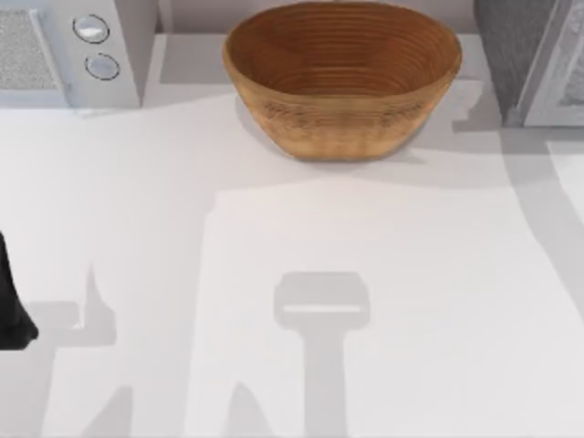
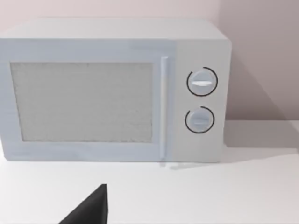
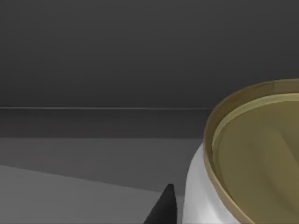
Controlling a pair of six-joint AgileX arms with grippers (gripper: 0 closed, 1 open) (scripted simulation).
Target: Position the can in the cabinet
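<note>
Small white-labelled gold-topped tin can (image 3: 247, 158), inside dark grey cabinet interior | rigid, light, smooth-walled: grip mid-wall | right tool state: cannot tell | left tool state: cannot tell

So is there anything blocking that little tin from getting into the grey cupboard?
Nothing visible does. In the right wrist view the can sits close before the camera with dark grey surfaces all around it, seemingly the cabinet's inside already. From above, the cabinet stands at the table's far right, beside the basket.
</note>
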